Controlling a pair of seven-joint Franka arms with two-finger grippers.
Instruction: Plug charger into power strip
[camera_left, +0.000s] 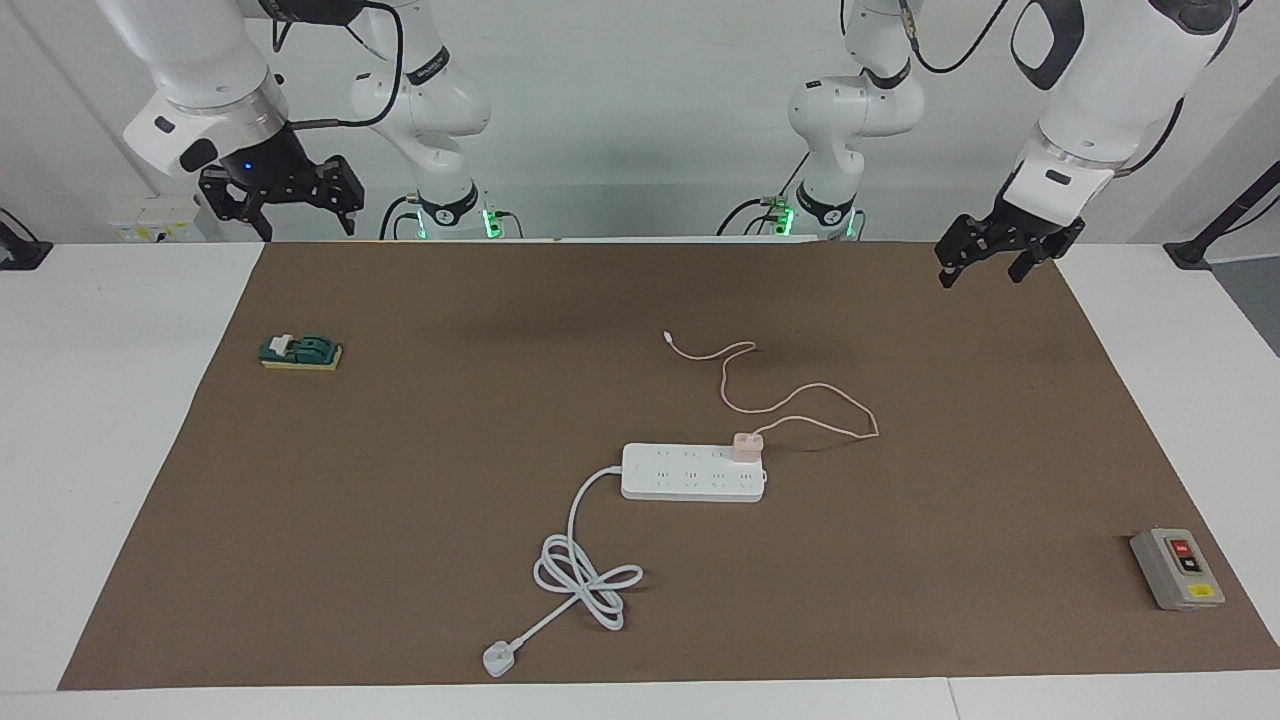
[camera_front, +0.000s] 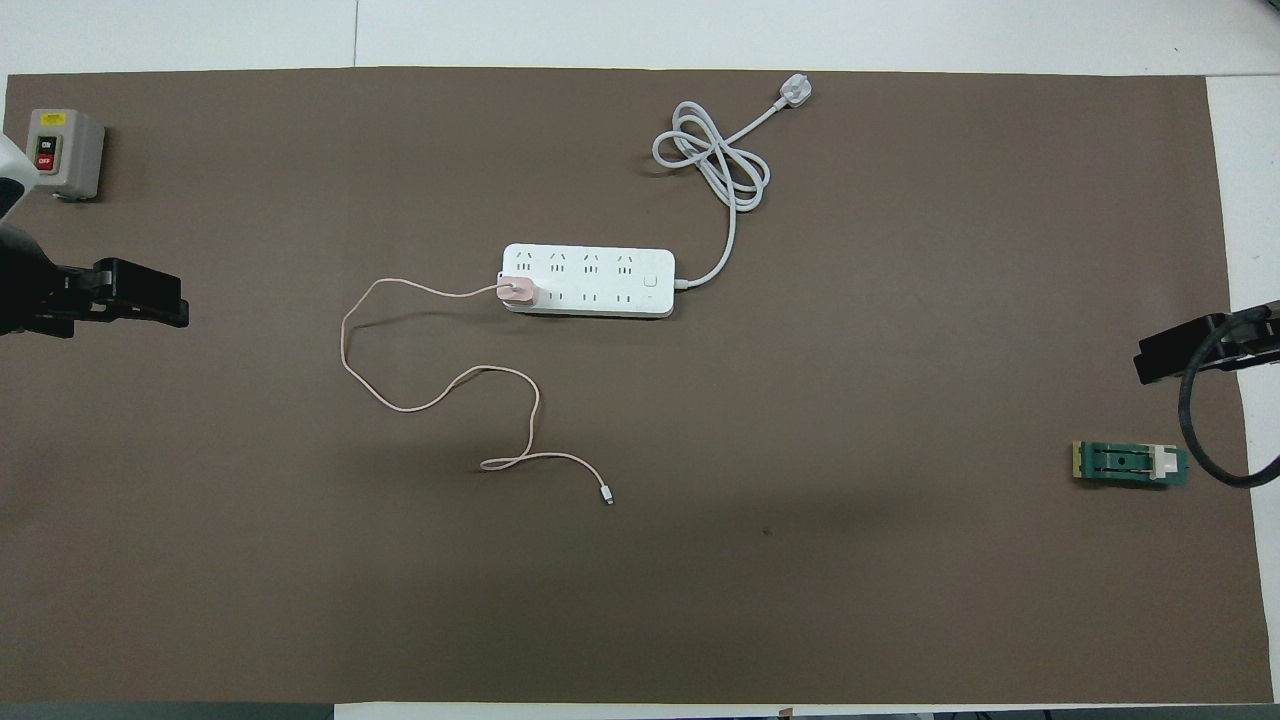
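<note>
The small pale pink cube-shaped charger (camera_front: 517, 291) sits in the long white rectangular power strip (camera_front: 588, 281) at its end toward the left arm, its thin pink cable (camera_front: 440, 395) looping toward the robots.

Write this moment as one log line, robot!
charger: seated on power strip end | left gripper: open, raised over mat | right gripper: open, waiting

A pale pink charger (camera_left: 748, 446) sits on the white power strip (camera_left: 690, 473), over a brown mat (camera_left: 400, 480).
</note>
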